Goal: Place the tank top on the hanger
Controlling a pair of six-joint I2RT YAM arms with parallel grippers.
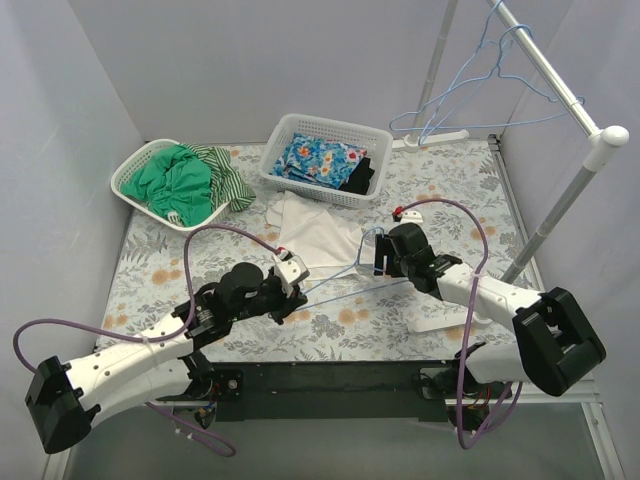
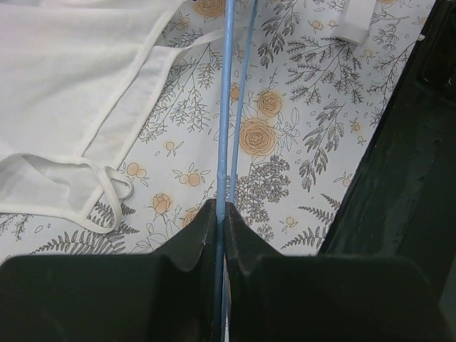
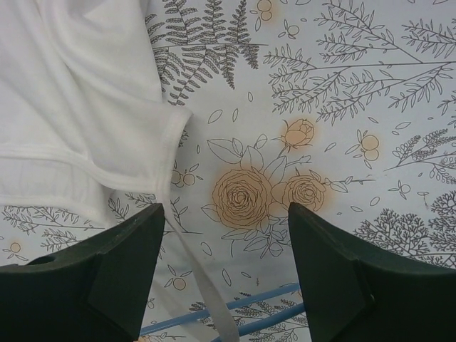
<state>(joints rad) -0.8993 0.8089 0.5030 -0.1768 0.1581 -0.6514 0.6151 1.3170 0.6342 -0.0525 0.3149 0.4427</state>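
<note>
While the tank top (image 1: 315,232) lies flat on the floral tablecloth (image 1: 430,190) near two white baskets (image 1: 325,122), the left gripper (image 2: 221,214) is clamped on the hanger (image 2: 226,107) just beside it. The right gripper (image 3: 224,214) hovers spread wide, holding nothing. Grey walls (image 1: 250,60) enclose the table.

The hanger (image 1: 340,272) spans between the two grippers. One of its wires (image 2: 224,107) runs straight out ahead of the left gripper (image 2: 217,214), pinched in its fingers. The tank top (image 1: 315,235) lies on the table (image 1: 450,200) ahead and left of that gripper, beside the wire. The right gripper (image 3: 224,235) stands over the tank top's strap edge, perhaps clear of it, with the cloth to its left. Two baskets (image 1: 340,124) sit well beyond both.
</note>
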